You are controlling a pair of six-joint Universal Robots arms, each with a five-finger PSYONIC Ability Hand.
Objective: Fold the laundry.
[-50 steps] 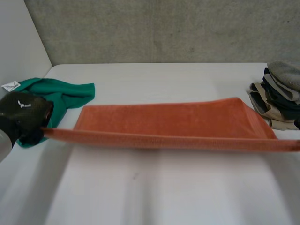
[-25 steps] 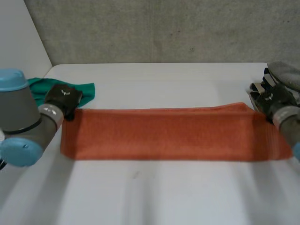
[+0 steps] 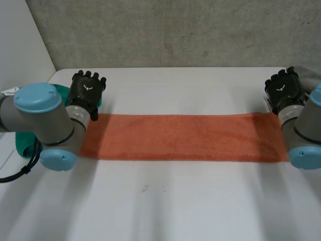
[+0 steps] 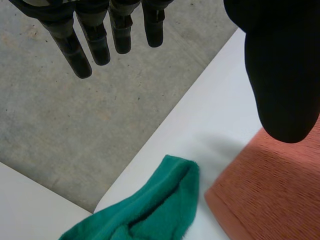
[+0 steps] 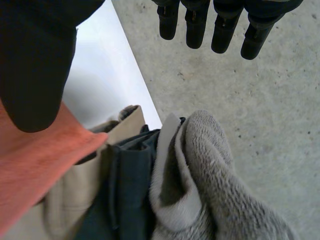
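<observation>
— So, on the white table [image 3: 165, 211] our orange towel [image 3: 185, 136] now lies flat as one long narrow band. A second ago its near edge was up in the air, stretched between our two hands.

— Right, we carried that edge over to the far edge, so we judge the first lengthwise fold done.

— And around the towel? The stack of folded clothes [image 5: 165, 200] sits just past its right end, the green cloth [image 4: 150, 210] just past its left end.

— Our hands have let go. The left hand [image 3: 86, 90] hovers at the towel's far left corner, fingers [image 4: 97, 42] straight and well apart from the thumb, nothing in them.

— Same for the right hand [image 3: 283, 89] at the far right corner: fingers [image 5: 225, 25] straight, empty.

— Then what's left, we think, is folding end to end, and that calls for a fresh grasp.
</observation>
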